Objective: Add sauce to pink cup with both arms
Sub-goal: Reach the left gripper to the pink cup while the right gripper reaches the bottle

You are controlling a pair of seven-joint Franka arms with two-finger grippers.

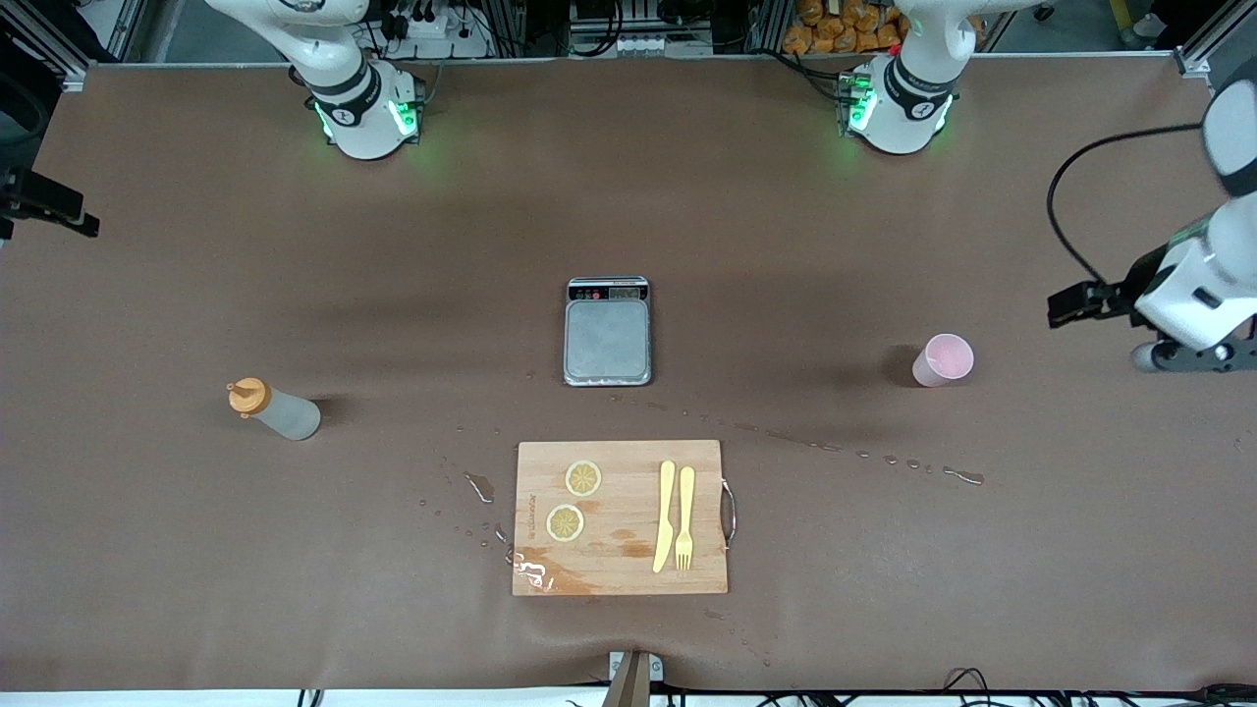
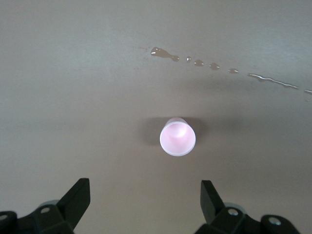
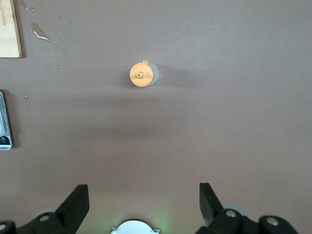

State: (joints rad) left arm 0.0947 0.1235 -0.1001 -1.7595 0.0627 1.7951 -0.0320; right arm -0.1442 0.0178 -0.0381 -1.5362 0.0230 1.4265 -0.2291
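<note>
Bottle (image 1: 274,409) stands upright toward the right arm's end of the table, cup (image 1: 944,359) toward the left arm's end, scale (image 1: 608,331) between them, well apart. Right gripper (image 3: 142,204) hangs high over bare table near the bottle, jaws wide, empty. Left gripper (image 2: 145,200) likewise above the cup, wide, empty. Each arm seems assigned its nearer item.

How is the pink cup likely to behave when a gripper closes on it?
The pink cup looks thin, small and empty in the left wrist view, so probably light and easily nudged. Its tapered, smooth wall may slip upward in a squeeze. Standing upright on a narrow base, it could tip.
</note>
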